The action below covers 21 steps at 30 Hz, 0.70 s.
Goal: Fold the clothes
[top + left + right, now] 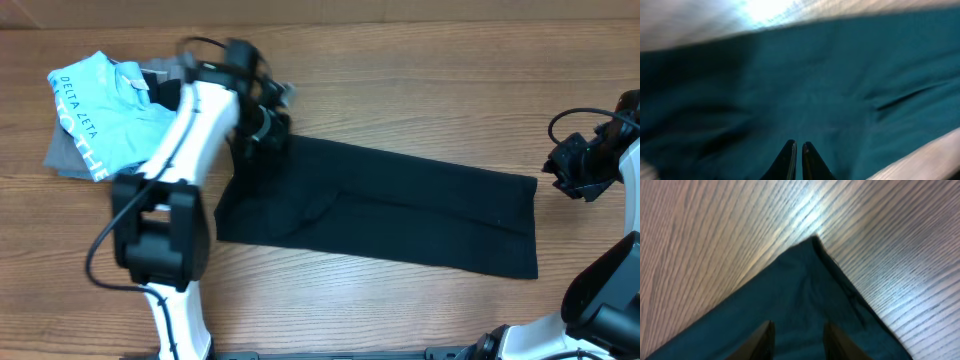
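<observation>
The black garment (380, 205) lies flat on the wooden table as a long folded strip, running from centre left to right. My left gripper (268, 128) hovers at its upper left corner. In the left wrist view its jaws (799, 145) are shut with nothing seen between them, above the dark cloth (815, 85). My right gripper (565, 170) is just off the strip's right end. In the right wrist view its jaws (799, 330) are open over a corner of the cloth (800, 295). No neck label shows.
A light blue shirt with white lettering (95, 110) lies on grey folded garments (62, 155) at the far left, behind my left arm. Bare wooden table (420, 80) surrounds the strip.
</observation>
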Tool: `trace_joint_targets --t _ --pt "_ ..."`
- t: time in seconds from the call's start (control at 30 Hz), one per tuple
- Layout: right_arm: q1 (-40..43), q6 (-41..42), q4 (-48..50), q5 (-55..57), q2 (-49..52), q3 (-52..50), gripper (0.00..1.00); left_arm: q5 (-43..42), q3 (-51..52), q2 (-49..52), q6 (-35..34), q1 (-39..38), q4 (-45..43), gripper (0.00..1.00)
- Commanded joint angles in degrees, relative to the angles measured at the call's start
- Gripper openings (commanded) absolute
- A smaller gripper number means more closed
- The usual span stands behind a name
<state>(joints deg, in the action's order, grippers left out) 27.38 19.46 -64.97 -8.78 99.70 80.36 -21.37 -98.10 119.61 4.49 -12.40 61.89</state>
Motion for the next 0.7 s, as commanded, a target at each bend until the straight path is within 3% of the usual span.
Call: trace_joint_targets --t 0.0,0.17,0.33,0.43,0.47,0.57,0.6,0.67 --pt "0.1 -0.2 -0.4 -0.7 -0.4 0.7 0.36 7.9 5.1 6.1 1.3 -0.7 -3.5 0.09" --pt "0.1 -2.2 -0.5 -0.7 0.2 0.6 0.45 16.0 5.6 10.3 -5.8 3.5 -8.0 0.08" --pt "0.1 -7.1 -0.4 -2.6 3.2 0.6 0.52 15.3 3.8 10.1 -6.2 9.7 -8.5 0.12" --pt "0.0 -15.3 0.9 -13.7 6.1 0.6 0.54 10.1 2.9 10.0 -4.3 11.4 -8.3 0.18" --pt "0.0 -16.3 1.7 -16.2 7.2 0.6 0.53 9.2 2.7 10.0 -4.2 11.6 -8.3 0.19" --pt "-0.6 -16.3 3.4 -18.1 9.2 0.6 0.38 9.3 2.7 10.0 -4.2 11.5 -8.7 0.19" --pt "-1.3 -16.3 3.7 -19.1 10.3 0.6 0.39 9.3 2.7 10.0 -4.2 11.4 -8.8 0.19" --pt "-2.8 -16.3 4.6 -19.6 11.8 0.6 0.63 9.3 2.7 10.0 -4.2 11.2 -8.8 0.20"
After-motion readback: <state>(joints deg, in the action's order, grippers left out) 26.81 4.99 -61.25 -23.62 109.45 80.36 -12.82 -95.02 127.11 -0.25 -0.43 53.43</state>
